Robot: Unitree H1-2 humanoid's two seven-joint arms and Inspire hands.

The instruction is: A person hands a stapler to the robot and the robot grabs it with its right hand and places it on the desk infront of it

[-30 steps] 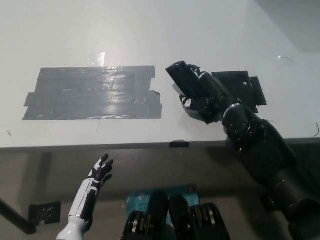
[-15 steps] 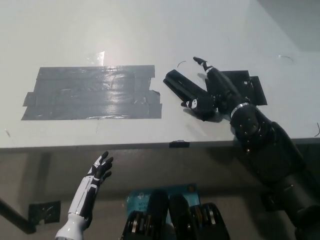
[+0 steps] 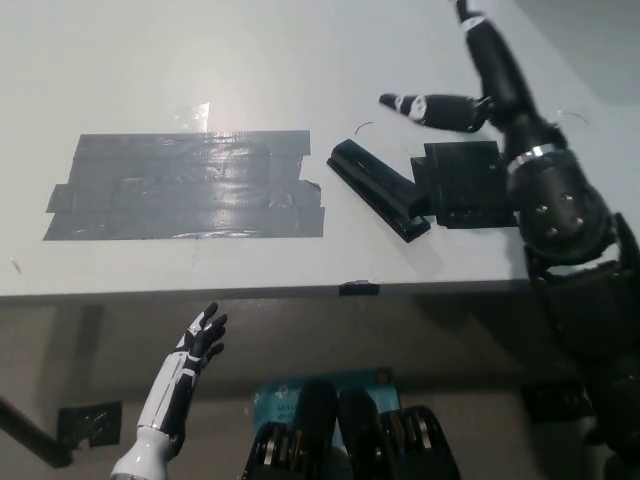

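White desk point(image 3: 300, 60) holds the stapler point(image 3: 378, 188), lying free right of grey tape point(image 3: 185, 186). My right hand point(image 3: 470, 85) hovers open beyond it; my left hand point(image 3: 200, 342) rests open, near left.

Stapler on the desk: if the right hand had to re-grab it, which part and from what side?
Grip the stapler across its long body near the middle, coming from above. It lies flat on the white desk, running diagonally from upper left to lower right, so its narrow sides are exposed. The lower-right end sits against black tape. The right hand is open, lifted clear; the left hand rests below the desk edge.
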